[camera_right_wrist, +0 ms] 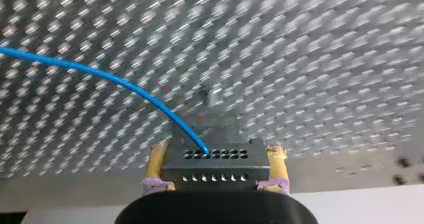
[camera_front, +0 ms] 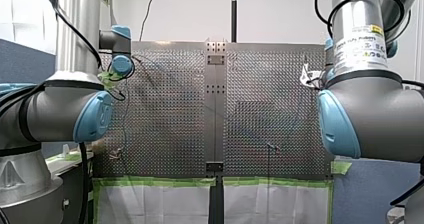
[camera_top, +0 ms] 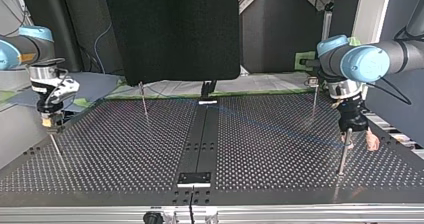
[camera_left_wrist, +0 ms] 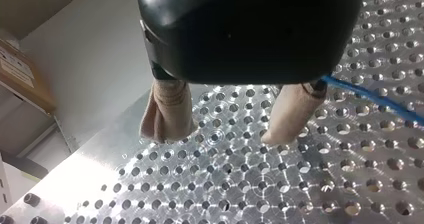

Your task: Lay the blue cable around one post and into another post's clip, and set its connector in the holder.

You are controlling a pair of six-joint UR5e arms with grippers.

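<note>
Top view, near edge: one dark bracket [camera_top: 195,178] on the table's [camera_top: 125,174] centre strip.

Posts next, three thin upright ones counted. The near post [camera_top: 342,154] stands just in front of my left gripper [camera_top: 359,140] and partly hides it. Further back are a left post [camera_top: 144,101] and a right post [camera_top: 314,98]. A fourth thin rod [camera_top: 56,151] shows under my right gripper [camera_top: 50,120], hard to make out.

Left gripper: released, two beige pads [camera_left_wrist: 167,109] apart over bare holes, nothing between them.

Right gripper: clenched on the one connector [camera_right_wrist: 215,171], a yellow pad at each side.

One blue cable [camera_right_wrist: 115,81] leaves the connector's row of holes and arcs away above the table. It passes just beside one left pad. In the top view it is only a faint line between the arms.

Far edge: a second bracket [camera_top: 207,102], and a black panel [camera_top: 172,29] behind it.
</note>
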